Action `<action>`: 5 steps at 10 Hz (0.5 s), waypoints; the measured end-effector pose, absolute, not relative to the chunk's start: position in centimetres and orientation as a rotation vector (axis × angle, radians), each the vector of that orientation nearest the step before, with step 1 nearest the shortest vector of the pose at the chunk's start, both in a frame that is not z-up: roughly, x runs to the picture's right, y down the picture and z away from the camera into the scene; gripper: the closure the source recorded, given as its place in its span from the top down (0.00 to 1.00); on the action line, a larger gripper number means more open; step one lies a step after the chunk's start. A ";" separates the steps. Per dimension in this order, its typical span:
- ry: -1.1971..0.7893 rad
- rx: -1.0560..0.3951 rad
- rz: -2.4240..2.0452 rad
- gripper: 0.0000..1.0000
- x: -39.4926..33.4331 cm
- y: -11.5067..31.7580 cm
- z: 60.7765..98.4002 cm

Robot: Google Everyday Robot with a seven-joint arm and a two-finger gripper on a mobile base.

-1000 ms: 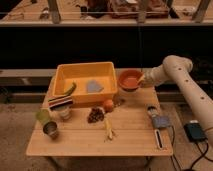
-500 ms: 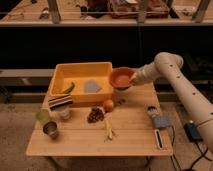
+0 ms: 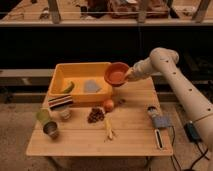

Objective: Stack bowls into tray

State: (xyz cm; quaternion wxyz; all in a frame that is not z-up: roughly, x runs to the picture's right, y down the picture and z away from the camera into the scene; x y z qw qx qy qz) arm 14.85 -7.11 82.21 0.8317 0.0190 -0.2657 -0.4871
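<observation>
My gripper [image 3: 128,75] is shut on the rim of a small orange-red bowl [image 3: 116,73] and holds it tilted in the air over the right edge of the yellow tray [image 3: 60,75]. The white arm reaches in from the right. The tray stands at the back left of the wooden table [image 3: 130,135]. Inside it lie a grey piece [image 3: 91,86] and a green-yellow item [image 3: 67,88]. No other bowl shows.
An orange fruit [image 3: 108,105] and a dark grape bunch [image 3: 96,115] lie in front of the tray. A striped item [image 3: 60,101], a green cup [image 3: 43,116] and a steel cup [image 3: 51,129] stand at the left. A yellow item [image 3: 109,131] and small things [image 3: 160,121] lie to the right.
My gripper has carried the bowl leftward, from beside the tray's right side to over its right edge. The bowl is now tilted more. Nothing else moved.
</observation>
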 end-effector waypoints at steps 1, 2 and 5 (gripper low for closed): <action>-0.563 0.035 -1.041 0.00 14.6 -7.2 82.4; -0.566 0.019 -1.066 0.00 13.3 -7.2 83.2; -0.588 -0.018 -1.106 0.00 9.7 -7.0 85.1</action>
